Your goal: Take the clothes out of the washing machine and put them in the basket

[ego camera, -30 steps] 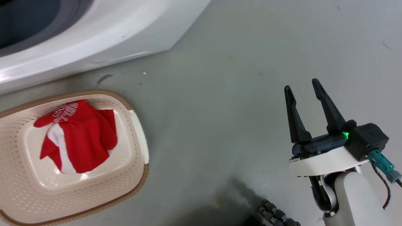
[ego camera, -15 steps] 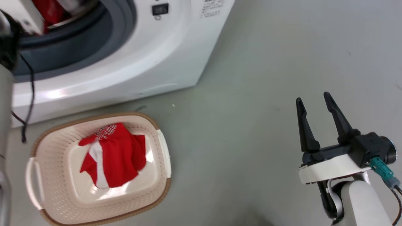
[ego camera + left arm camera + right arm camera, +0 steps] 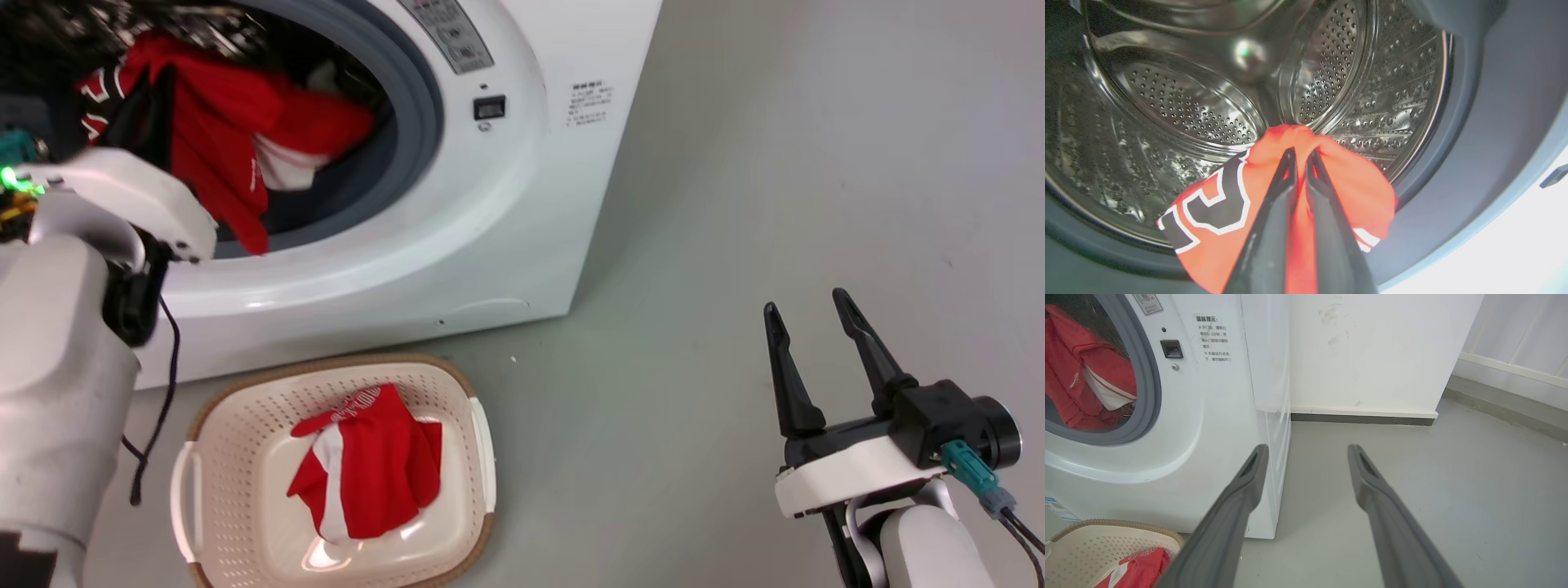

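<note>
**Desk:** What does the head camera give you?

**Operator:** I've got the washing machine (image 3: 457, 245) at upper left with its porthole uncovered. A red garment (image 3: 212, 122) hangs in the mouth, inside the grey rubber rim (image 3: 418, 122). My left forearm (image 3: 57, 351) reaches up towards it. The basket (image 3: 220, 457) sits on the floor (image 3: 735, 163) just in front of the machine. The other red garment (image 3: 371, 465) lies crumpled in the basket's bottom, white panel showing. My right gripper (image 3: 805, 302) hovers at lower right, well apart from all that. Its fingers are spread and there is nothing between them.

**Desk:** And the left wrist?

**Operator:** There my left gripper (image 3: 1300, 152) is at the mouth of the perforated steel drum (image 3: 1188, 106). Its two fingers are pinched nearly together on a fold of the red garment. The cloth drapes down either side of them, and I can see black lettering edged in white on the left part.

**Desk:** Right wrist?

**Operator:** The fingers stand wide apart and hold nothing. They point at the machine's front corner and the white wall (image 3: 1372, 355) behind it. I see the red garment through the porthole at upper left, and a printed sticker (image 3: 1214, 337) beside the rim. At lower left are the basket's brown edge and a bit of the other red garment inside.
</note>
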### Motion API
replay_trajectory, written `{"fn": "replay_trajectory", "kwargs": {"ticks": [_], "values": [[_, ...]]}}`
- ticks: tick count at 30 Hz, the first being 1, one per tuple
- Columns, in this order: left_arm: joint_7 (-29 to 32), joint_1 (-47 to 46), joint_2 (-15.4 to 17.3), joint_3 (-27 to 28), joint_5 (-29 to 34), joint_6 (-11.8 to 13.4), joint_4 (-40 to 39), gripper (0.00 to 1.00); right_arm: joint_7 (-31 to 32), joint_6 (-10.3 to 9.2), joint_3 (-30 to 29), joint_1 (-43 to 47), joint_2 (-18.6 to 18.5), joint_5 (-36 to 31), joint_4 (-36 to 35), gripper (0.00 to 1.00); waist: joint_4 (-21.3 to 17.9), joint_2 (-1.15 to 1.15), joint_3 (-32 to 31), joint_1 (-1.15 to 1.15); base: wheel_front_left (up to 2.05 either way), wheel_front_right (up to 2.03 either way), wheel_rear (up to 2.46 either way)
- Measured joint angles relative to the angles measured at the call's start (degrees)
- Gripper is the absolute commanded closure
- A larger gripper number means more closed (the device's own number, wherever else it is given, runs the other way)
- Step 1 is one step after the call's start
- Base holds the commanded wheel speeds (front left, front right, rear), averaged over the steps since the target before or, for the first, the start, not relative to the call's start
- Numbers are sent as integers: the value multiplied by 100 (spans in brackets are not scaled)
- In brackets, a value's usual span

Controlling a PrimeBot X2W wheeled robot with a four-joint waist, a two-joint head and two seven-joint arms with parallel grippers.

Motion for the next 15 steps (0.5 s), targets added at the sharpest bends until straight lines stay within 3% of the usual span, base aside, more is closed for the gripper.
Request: {"fn": "replay_trajectory", "kwargs": {"ticks": [10,14,15], "values": [[-81,1380,87,124,-112,492,-1606,100,0,0,-41,233,0,-23,96,0,254,0,-621,-1,0,0,0],[127,2311,297,74,-77,934,-2914,100,0,0,-113,380,1,-22,159,0,338,0,-902,-1,0,0,0],[127,2311,297,74,-77,934,-2914,100,0,0,-113,380,1,-22,159,0,338,0,-902,-1,0,0,0]]}}
